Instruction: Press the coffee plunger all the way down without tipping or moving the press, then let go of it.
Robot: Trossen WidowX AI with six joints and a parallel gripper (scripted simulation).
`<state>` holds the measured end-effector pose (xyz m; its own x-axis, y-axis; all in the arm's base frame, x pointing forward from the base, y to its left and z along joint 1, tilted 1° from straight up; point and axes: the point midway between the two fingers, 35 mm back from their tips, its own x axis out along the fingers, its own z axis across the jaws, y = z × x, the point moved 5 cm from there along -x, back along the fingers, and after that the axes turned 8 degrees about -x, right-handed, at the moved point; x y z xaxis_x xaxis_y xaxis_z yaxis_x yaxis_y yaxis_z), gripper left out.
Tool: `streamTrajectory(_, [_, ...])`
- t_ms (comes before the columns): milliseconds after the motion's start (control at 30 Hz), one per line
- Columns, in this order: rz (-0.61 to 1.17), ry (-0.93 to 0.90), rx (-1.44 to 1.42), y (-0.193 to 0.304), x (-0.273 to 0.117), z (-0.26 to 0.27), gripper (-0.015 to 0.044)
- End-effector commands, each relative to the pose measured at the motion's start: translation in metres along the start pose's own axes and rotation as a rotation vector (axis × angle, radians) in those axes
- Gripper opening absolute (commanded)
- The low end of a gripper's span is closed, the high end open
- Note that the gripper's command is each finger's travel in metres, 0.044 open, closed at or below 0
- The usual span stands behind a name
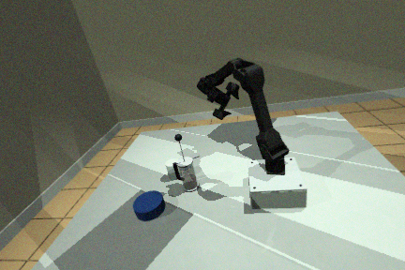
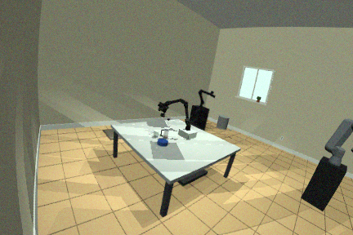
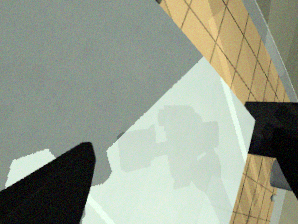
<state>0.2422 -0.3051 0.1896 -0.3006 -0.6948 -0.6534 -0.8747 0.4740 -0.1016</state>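
The coffee press (image 1: 187, 174) stands upright on the pale surface (image 1: 343, 216), left of the arm's white base block (image 1: 277, 187), with a small white cup (image 1: 172, 168) just behind it and a blue round container (image 1: 148, 205) nearer the camera. Its plunger rod rises thin and slightly tilted to a dark knob (image 1: 178, 137) — still fully raised, so the pressing has not begun. The hand (image 1: 225, 100) hangs high and to the right of the knob, well apart from it, its fingers spread nearly to their widest and holding nothing; the wrist view shows only two dark fingers over the surface and floor tiles, with no press in sight. The press looks light, with a clear, probably brittle and slippery body and a narrow footing, so any sideways push on that slender rod would likely tip or slide it. The knob seems the right place to take hold — from straight above, pressing along the rod's own line.
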Motion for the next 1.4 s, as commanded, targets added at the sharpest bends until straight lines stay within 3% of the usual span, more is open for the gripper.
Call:
streamTrajectory(0, [-0.009, -0.005, 0.001, 0.0, -0.003, 0.001, 0.0426])
streamTrajectory(133, [-0.134, -0.076, 0.017, -0.003, -0.036, 0.014, 0.044])
streamTrajectory(400, [-0.58, -0.391, 0.018, 0.016, -0.155, 0.057, 0.044])
streamTrajectory(833, [-1.18, -1.001, -0.169, 0.126, -0.297, 0.102, 0.044])
streamTrajectory(1367, [-1.208, -1.039, -0.188, 0.138, -0.265, 0.148, 0.044])
